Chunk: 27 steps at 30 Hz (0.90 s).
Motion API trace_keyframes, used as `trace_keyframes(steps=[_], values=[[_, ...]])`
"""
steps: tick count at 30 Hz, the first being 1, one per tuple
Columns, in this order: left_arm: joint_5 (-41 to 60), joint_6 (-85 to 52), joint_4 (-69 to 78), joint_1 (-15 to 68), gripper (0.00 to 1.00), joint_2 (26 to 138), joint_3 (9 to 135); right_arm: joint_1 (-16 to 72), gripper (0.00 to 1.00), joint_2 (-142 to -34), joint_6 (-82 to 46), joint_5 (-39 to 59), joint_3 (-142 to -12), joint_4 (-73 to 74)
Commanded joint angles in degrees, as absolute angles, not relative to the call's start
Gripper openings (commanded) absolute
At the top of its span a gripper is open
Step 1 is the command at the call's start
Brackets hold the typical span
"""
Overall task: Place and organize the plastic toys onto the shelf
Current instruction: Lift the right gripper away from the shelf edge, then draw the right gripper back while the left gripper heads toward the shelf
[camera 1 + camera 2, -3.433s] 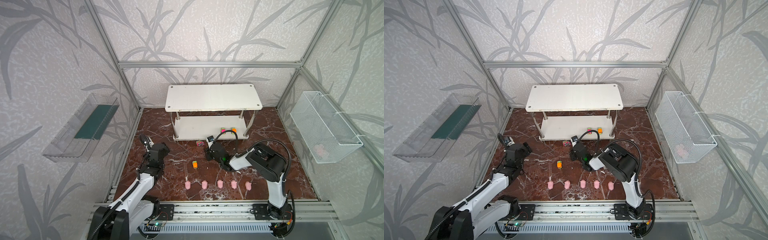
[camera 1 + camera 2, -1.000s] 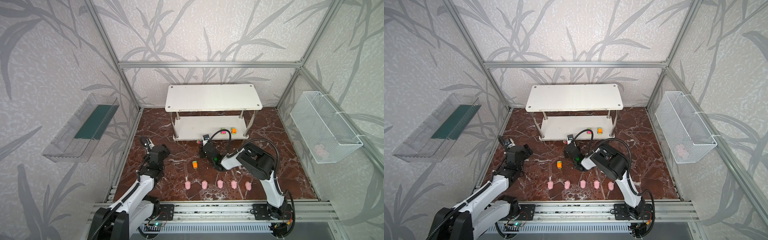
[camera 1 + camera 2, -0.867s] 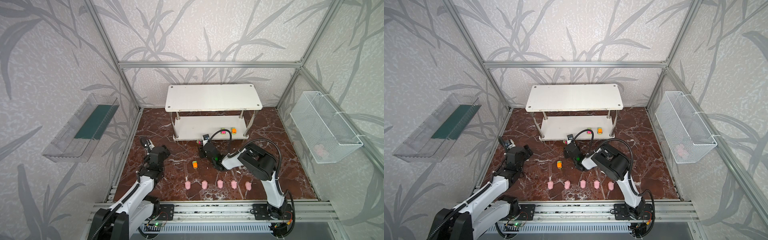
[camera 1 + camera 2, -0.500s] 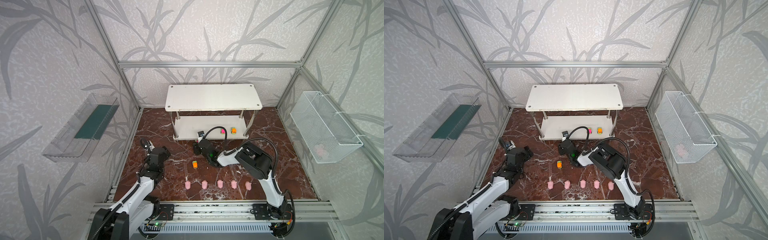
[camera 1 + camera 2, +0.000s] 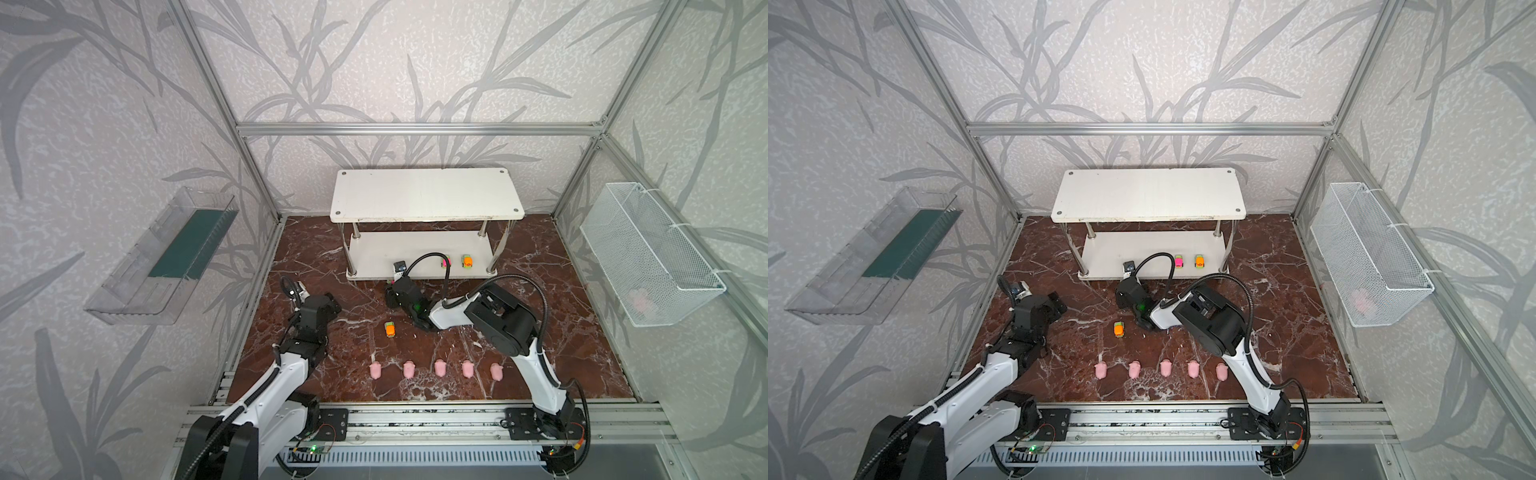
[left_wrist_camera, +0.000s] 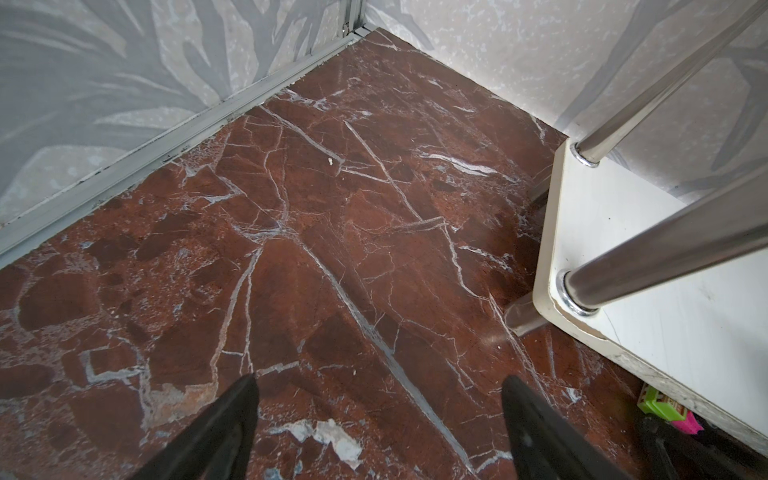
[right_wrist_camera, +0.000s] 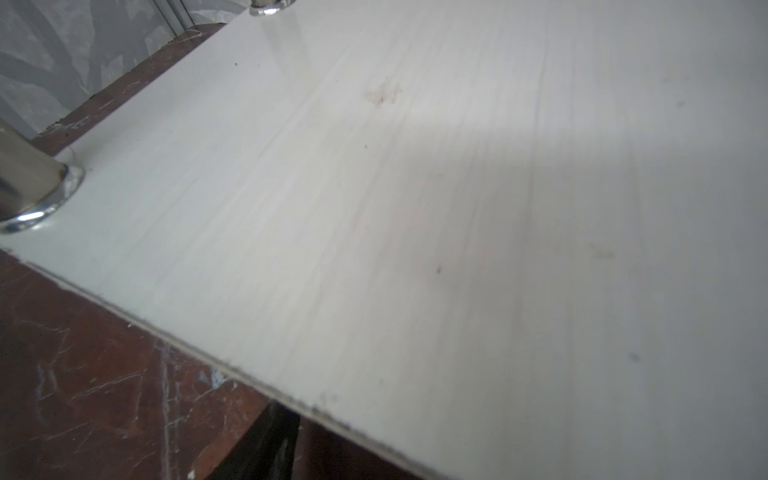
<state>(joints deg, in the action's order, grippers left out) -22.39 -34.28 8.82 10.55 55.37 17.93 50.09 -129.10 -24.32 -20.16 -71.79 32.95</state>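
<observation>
The white two-tier shelf [image 5: 426, 195] stands at the back, with a pink car [image 5: 444, 262] and an orange car [image 5: 467, 261] on its lower tier. Another orange car [image 5: 390, 329] lies on the marble floor. Several pink pigs [image 5: 440, 368] stand in a row near the front. A green-and-pink car [image 6: 660, 409] lies on the floor against the shelf's front edge. My right gripper [image 5: 389, 294] is low on the floor beside it, open; only one finger [image 7: 270, 440] shows in the right wrist view. My left gripper [image 6: 379, 380] hovers open and empty over bare floor left of the shelf.
A clear plastic tray [image 5: 162, 257] hangs on the left wall. A white wire basket [image 5: 648, 253] on the right wall holds something pink. The shelf's chrome posts [image 6: 665, 266] stand close to my left gripper. An aluminium rail runs along the front.
My right gripper has slid left along the shelf's front edge to the green-and-pink car, and its jaws have widened. The left arm has hardly moved.
</observation>
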Motion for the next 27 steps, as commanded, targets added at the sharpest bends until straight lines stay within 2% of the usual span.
trace_keyframes(steps=[1,20,26,27], values=[[-22.9,-35.2,9.8,10.4,0.89,55.6,17.4,49.6,0.61,-130.1,-26.5,-22.5,-74.2,28.5],[-23.2,-35.0,10.7,10.3,0.89,56.0,16.9,46.8,0.54,-131.1,-32.3,-19.0,-78.8,19.2],[-23.2,-35.1,11.0,10.3,0.89,56.2,16.7,46.4,0.44,-131.1,-33.1,-18.6,-78.6,19.1],[-23.2,-35.1,11.0,10.3,0.89,56.3,16.8,46.4,0.39,-131.1,-33.0,-18.6,-78.5,19.1]])
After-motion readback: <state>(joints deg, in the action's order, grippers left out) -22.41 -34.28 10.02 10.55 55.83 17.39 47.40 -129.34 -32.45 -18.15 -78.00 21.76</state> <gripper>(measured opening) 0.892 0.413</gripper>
